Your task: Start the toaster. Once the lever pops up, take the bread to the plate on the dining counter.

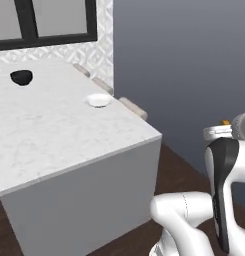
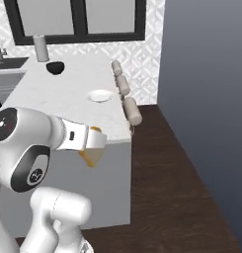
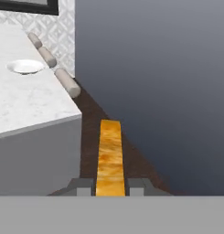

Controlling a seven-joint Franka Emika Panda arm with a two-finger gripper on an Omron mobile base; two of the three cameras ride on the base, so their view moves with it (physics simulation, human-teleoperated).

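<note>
My two-finger gripper (image 3: pixel 110 186) is clenched on the small golden-orange toasted slice of bread (image 3: pixel 109 157); in the hand view its two dark finger tips (image 3: pixel 81 186) press the slice from both sides, and the slice stands up on its thin edge between them and reaches forward past the tips. In the right base view the same slice (image 2: pixel 91 156) shows as an orange piece at the end of my white hand, in front of the grey side wall of the island.

Under and ahead of my gripper is the dark brown wooden floor (image 3: pixel 97 116). Just to the left of my gripper stands the large white marble-topped dining counter (image 3: pixel 26 103) with its pale grey base; my gripper is outside its corner, not over the top.

Farther ahead and to the left, the plain round white shallow plate (image 3: pixel 25 66) lies on the counter near its right edge. Beside that edge three beige cylinder-shaped stool tops (image 3: pixel 66 82) stand in a row.

Still farther, a small black bowl (image 2: pixel 55 67) sits on the counter, and behind it a grey upright cylinder (image 2: pixel 41 48) near the patterned wall
</note>
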